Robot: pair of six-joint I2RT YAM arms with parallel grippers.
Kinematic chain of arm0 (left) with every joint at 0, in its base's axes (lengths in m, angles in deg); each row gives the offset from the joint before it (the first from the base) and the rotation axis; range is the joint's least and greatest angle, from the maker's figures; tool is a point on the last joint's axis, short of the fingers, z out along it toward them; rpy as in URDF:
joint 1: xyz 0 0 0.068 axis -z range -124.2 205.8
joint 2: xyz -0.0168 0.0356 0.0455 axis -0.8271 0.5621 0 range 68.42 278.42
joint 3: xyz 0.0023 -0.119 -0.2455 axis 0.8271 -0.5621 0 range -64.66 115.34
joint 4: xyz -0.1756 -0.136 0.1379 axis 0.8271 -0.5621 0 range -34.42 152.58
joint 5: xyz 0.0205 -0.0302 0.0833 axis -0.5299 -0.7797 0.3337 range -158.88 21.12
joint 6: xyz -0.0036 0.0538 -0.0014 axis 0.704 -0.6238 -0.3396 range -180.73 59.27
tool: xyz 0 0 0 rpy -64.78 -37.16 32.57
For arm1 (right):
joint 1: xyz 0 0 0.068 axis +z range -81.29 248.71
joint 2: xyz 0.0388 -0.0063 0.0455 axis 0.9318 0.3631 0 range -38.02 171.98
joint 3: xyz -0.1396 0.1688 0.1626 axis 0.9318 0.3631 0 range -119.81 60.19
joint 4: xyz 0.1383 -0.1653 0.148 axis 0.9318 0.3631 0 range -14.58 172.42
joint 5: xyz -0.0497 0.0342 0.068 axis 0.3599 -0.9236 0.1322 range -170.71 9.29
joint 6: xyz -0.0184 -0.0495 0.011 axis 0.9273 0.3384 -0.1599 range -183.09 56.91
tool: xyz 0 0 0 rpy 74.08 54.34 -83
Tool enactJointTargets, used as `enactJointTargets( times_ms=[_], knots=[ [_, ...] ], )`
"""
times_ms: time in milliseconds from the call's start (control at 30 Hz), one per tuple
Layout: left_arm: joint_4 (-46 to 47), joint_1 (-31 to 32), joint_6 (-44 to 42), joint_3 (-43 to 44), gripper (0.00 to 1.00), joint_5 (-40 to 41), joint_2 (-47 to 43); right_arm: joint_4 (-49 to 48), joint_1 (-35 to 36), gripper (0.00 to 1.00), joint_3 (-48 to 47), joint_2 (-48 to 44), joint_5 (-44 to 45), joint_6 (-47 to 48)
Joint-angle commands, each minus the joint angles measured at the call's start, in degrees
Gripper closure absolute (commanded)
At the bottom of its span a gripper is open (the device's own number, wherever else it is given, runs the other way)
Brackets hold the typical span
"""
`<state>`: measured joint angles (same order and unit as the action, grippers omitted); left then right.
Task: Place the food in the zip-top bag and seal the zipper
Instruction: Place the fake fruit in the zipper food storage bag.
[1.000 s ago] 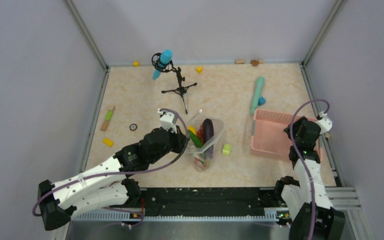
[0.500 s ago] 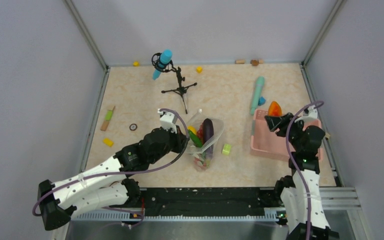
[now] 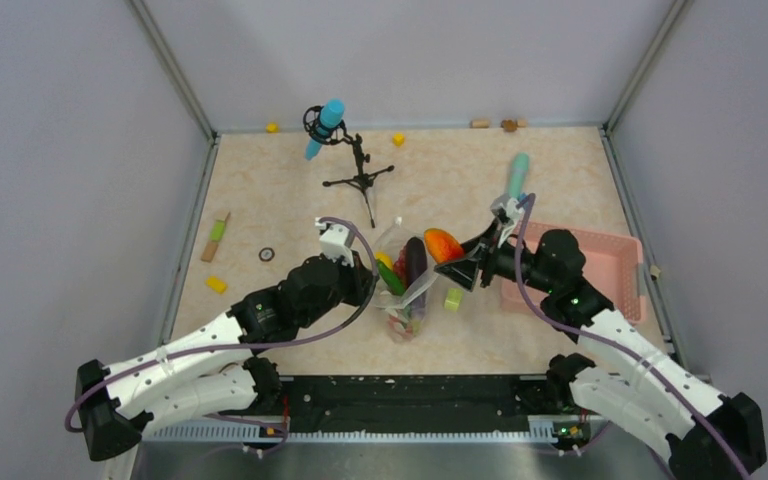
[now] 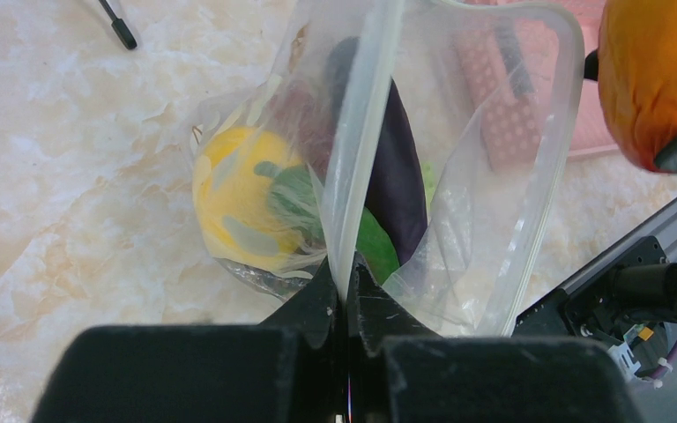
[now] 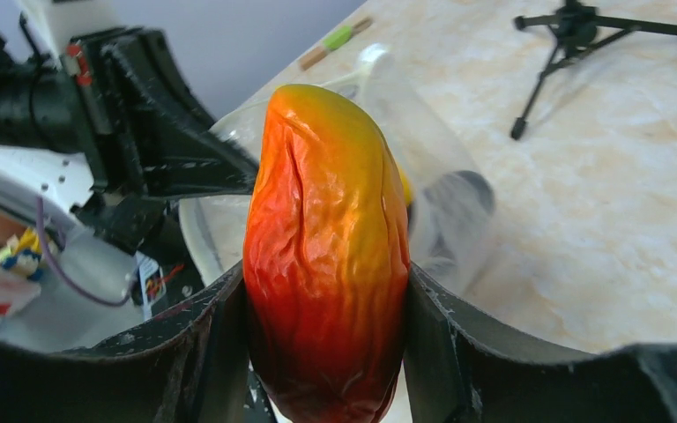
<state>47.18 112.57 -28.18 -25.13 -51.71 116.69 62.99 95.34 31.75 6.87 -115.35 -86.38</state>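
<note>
The clear zip-top bag [image 3: 412, 285] lies mid-table with its mouth held up. Inside it are a dark purple piece [image 4: 398, 167], a yellow lemon [image 4: 229, 194] and a green piece [image 4: 372, 247]. My left gripper [image 4: 346, 280] is shut on the bag's white zipper strip [image 4: 361, 132]. My right gripper [image 3: 460, 262] is shut on a red-and-orange toy food piece [image 5: 326, 256], held just right of the bag's mouth [image 3: 443, 244]. The bag also shows behind the piece in the right wrist view [image 5: 432, 150].
A pink lattice basket [image 3: 615, 262] stands at the right. A lime-green little cylinder [image 3: 452, 298] lies by the bag. A small black tripod with a blue-handled tool [image 3: 345, 150] stands behind. A teal tool [image 3: 515, 178], yellow blocks [image 3: 217, 284] and a small ring [image 3: 266, 254] lie around.
My right arm has swung left from the pink basket to the bag's mouth, carrying the red-and-orange piece. My left gripper and the bag have not moved.
</note>
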Motion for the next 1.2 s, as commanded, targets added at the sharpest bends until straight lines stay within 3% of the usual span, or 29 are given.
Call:
enactJointTargets(
  times_ms=[0,167,467,600,700,800,967,1167],
  knots=[
    [2.4,0.0,-1.0,-0.4,1.00,1.1,-0.2,2.4,9.1,1.00,-5.9,3.0,5.9,7.7],
    [2.3,0.0,-1.0,-0.4,1.00,0.6,-0.4,6.9,17.5,1.00,-11.7,5.9,12.1,13.1],
    [2.5,0.0,-0.7,-0.8,1.00,-0.3,-2.0,7.8,21.1,1.00,-17.4,8.9,18.9,9.0],
    [2.6,0.0,-0.7,-0.9,1.00,-0.5,-1.8,9.5,25.2,0.98,-18.5,12.0,27.2,8.5],
    [2.9,0.0,-0.6,-0.8,1.00,-1.2,-1.5,9.3,28.4,0.85,-19.6,14.6,37.9,7.9],
    [3.1,0.0,-0.5,-0.9,1.00,-1.5,-1.1,8.8,30.5,0.80,-20.6,17.6,42.9,7.2],
    [3.2,0.0,-0.5,-0.9,1.00,-1.7,-1.0,10.8,33.6,0.53,-22.3,21.1,50.5,7.4],
    [3.4,0.0,-0.4,-1.0,1.00,-2.0,-1.2,12.2,34.6,0.19,-23.5,21.5,49.7,7.3]
  ],
)
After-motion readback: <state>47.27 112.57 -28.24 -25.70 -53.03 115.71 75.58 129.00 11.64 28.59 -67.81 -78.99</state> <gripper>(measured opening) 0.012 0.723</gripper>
